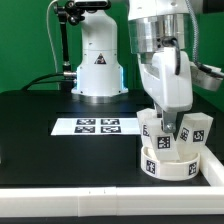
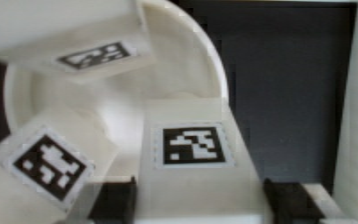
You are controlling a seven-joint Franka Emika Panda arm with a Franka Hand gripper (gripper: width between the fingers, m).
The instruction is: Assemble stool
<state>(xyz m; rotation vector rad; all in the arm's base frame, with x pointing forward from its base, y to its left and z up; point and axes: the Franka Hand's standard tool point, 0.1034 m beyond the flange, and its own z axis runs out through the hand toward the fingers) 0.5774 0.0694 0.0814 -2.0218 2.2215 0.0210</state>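
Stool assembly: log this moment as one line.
tool: shut on chunky white tagged plastic leg | leg: over round white rimmed seat | second leg: upright on seat | marker board: flat on table

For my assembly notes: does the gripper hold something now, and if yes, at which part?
Yes. The gripper is shut on a white stool leg standing in the round seat, gripping near the leg's upper end.

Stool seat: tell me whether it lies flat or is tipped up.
Flat. The stool seat rests level on the table, rim up, with legs standing in it.
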